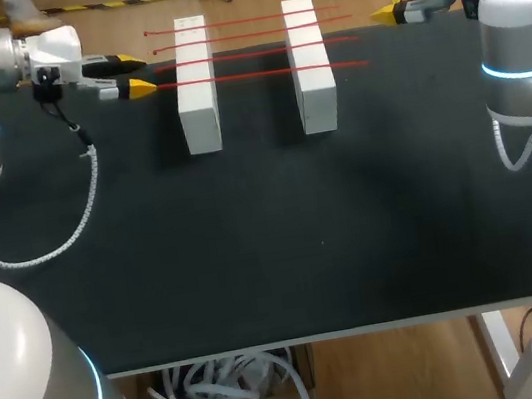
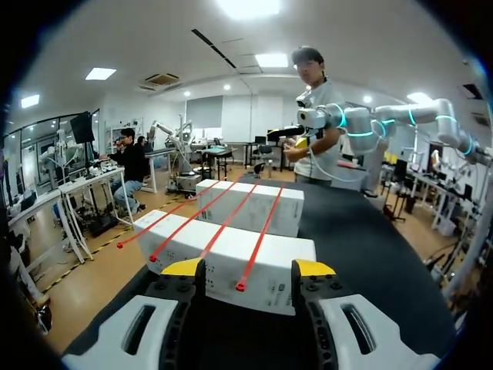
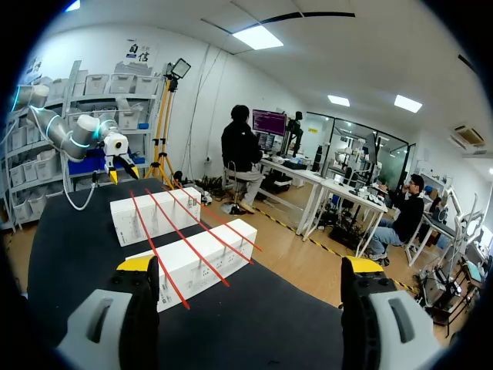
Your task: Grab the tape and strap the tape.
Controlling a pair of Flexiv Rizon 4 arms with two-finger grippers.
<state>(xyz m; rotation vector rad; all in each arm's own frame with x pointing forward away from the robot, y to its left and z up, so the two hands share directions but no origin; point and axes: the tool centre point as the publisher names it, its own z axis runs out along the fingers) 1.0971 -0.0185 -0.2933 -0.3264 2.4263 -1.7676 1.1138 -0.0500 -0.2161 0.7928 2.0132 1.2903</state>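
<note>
Atop blocks [image 1: 201,119]: red tapes [image 1: 253,55]; L gripper [image 1: 137,73] adj.

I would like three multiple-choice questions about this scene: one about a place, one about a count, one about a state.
1. Where do the red tapes lie?
A. across both white blocks
B. beside the blocks
C. under the blocks

2. How many red tapes are there?
A. two
B. four
C. six

3. How is the left claw?
A. open, holding nothing
B. shut on a tape
C. shut on a block

Answers: 1 A, the tapes bridge both blocks. 2 B, four red lines show in the head view. 3 A, its fingers stand apart, touching nothing.
</note>
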